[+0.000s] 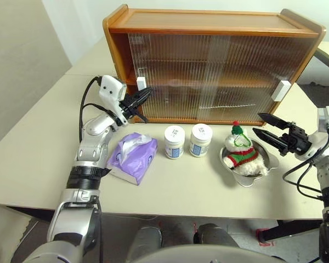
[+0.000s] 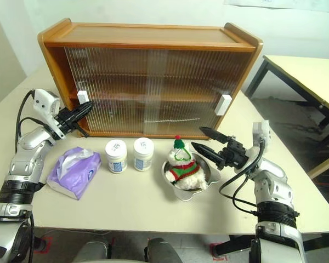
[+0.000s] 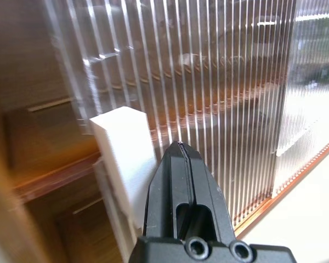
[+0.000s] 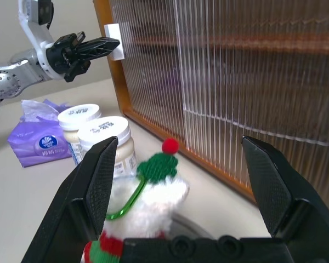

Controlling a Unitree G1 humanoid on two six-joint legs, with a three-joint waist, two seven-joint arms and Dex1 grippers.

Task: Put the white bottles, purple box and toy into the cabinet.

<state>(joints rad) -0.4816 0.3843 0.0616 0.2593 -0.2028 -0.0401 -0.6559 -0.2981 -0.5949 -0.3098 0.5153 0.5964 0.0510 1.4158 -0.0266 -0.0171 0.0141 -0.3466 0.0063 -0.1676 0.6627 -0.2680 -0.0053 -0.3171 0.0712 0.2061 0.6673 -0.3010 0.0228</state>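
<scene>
From the left eye, the left gripper [image 1: 144,96] has its fingers pressed together, empty, tips at the left handle [image 1: 141,83] of the cabinet [image 1: 214,66], just beside its right face; the left door is only slightly open, so the judgement is that the door must slide first; the box [image 1: 132,157], two bottles [image 1: 174,141] and the toy [image 1: 242,152] in a steel bowl [image 1: 267,159] sit in a row on the table [image 1: 38,148] in front of the cabinet. From the right eye, the right gripper [image 2: 204,140] stands wide and empty just right of the toy, nearer to it than the left. In the left wrist view, whether the fingertips [image 3: 180,159] touch the handle cannot be told. In the right wrist view, the toy lies straight ahead between the spread fingers; its lower body is cut off; the ribbed doors blur the shelves behind.
</scene>
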